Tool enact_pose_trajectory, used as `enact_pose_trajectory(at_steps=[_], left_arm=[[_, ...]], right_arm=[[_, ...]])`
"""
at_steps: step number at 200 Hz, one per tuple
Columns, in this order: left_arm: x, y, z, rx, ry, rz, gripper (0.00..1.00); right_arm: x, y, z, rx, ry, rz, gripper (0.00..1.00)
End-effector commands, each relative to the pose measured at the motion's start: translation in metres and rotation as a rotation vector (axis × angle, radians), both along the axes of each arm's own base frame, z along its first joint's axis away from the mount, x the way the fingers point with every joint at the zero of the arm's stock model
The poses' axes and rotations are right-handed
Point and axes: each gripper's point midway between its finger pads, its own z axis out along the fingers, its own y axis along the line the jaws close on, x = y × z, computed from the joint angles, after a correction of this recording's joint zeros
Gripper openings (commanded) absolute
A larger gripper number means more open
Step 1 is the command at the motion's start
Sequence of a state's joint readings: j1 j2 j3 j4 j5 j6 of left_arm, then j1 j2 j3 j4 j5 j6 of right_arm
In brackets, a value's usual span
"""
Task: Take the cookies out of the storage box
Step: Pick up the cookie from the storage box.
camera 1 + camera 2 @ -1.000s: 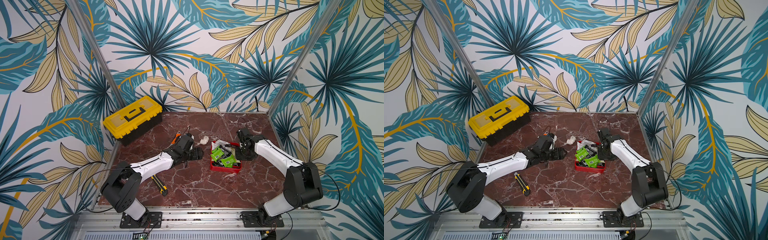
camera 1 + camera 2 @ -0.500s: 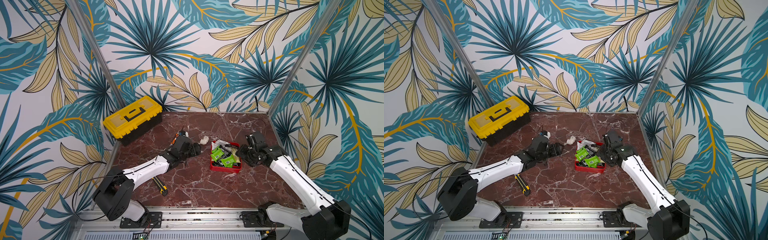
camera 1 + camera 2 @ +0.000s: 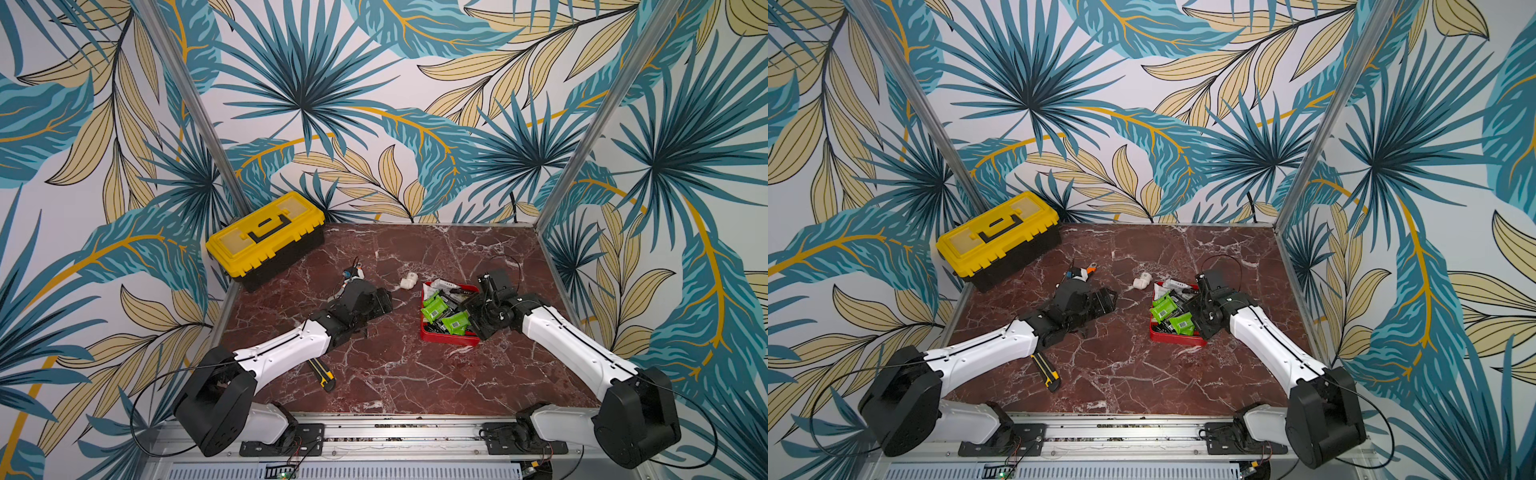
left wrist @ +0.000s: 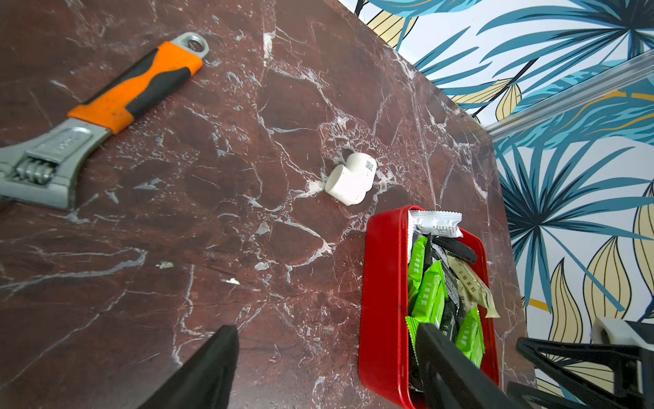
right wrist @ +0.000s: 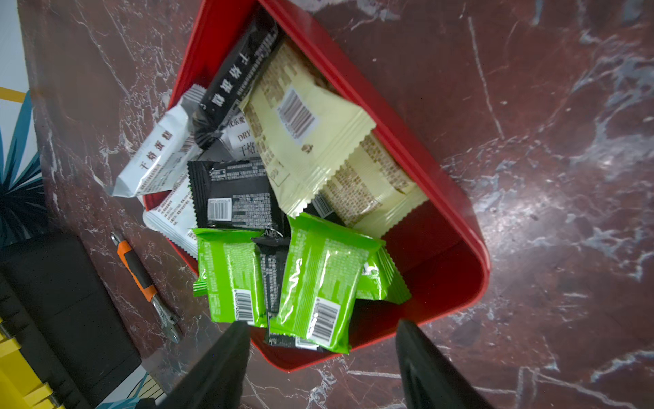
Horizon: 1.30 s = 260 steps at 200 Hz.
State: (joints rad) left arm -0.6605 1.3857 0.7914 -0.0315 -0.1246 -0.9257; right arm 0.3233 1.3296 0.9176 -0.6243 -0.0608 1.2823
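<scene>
Right gripper spread, empty, over a corner of the shallow red rounded storage box on the tabletop. Wrapped cookies in green, black, cream and white packets, heaped inside. Nearest green packet points lengthwise at my gripper. Left gripper spread, empty, farther off.

arms: white shells | joints: black housings | cables: thin, black

Box red. Packets bright green, black, cream, white. Table dark red marble, white veins. Toolbox yellow lid, black base. Wrench handle orange-black, head grey. Knife yellow-black. Walls teal-tan leaf print.
</scene>
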Motion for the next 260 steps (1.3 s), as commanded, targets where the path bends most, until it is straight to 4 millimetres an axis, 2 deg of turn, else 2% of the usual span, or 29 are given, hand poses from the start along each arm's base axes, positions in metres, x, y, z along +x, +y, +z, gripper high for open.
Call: enact_pose_trajectory(at_steps=[1, 44, 96, 150, 174, 224, 260], left_arm=[[-0.001, 0.006, 0.002, -0.009, -0.015, 0.028, 0.84], [-0.002, 0.006, 0.004, -0.014, -0.014, 0.032, 0.84], [-0.004, 0.010, 0.004, -0.009, -0.015, 0.040, 0.83], [-0.005, 0.013, 0.006, 0.000, -0.018, 0.045, 0.83], [-0.005, 0.016, 0.007, 0.005, -0.023, 0.053, 0.83], [-0.007, 0.019, 0.009, 0.009, -0.032, 0.061, 0.83], [-0.008, 0.025, 0.011, 0.017, -0.035, 0.084, 0.83]], right_arm=[[0.003, 0.009, -0.012, 0.033, 0.023, 0.005, 0.71], [0.009, 0.015, -0.025, 0.033, 0.064, 0.026, 0.70], [0.010, 0.013, -0.036, 0.007, 0.083, 0.025, 0.67], [0.013, 0.014, -0.040, 0.009, 0.087, 0.030, 0.52], [0.013, 0.015, -0.037, 0.009, 0.080, 0.032, 0.48], [0.005, 0.009, -0.022, -0.015, 0.064, 0.048, 0.45], [-0.003, 0.003, 0.001, -0.076, 0.039, 0.100, 0.43]])
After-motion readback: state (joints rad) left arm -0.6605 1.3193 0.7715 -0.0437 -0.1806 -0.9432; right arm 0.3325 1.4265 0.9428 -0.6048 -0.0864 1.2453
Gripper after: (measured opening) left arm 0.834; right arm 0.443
